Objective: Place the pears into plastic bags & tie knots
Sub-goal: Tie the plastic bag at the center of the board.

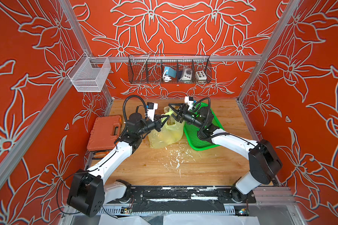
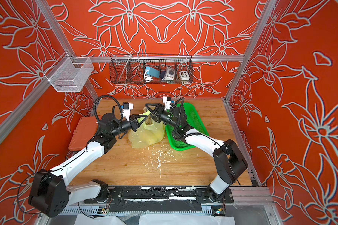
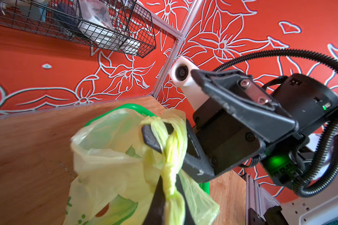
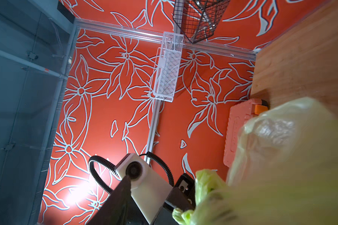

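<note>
The left pincer (image 1: pixel 167 117) clamped a twisted handle of the plastic bag (image 1: pixel 165 134), while the right pincer (image 1: pixel 172 111) stood spread, a strap looped over one finger (image 3: pixel 149 137). The bag, pears (image 1: pixel 174 135) showing yellow inside, sat on the bench (image 1: pixel 203 165) just beside the green basket (image 1: pixel 201 140). The loop risked slipping free, or a hard pull tearing the film.

Translucent pale yellow-green plastic bag (image 1: pixel 165 136) is showing a print of green avocado halves (image 3: pixel 121 210) with red-brown pits. Just beside the bag, perforated bright green plastic basket (image 1: pixel 201 142) is reading uniform green. On the bag's opposite side, moulded orange plastic tool case (image 1: pixel 103 134) is showing a handle recess. Under the bag, light wood-grain tabletop (image 1: pixel 213 169) is carrying white flecks. Behind the bag, orange-red wall panels (image 1: pixel 180 25) are showing pale grey flower outlines.
</note>
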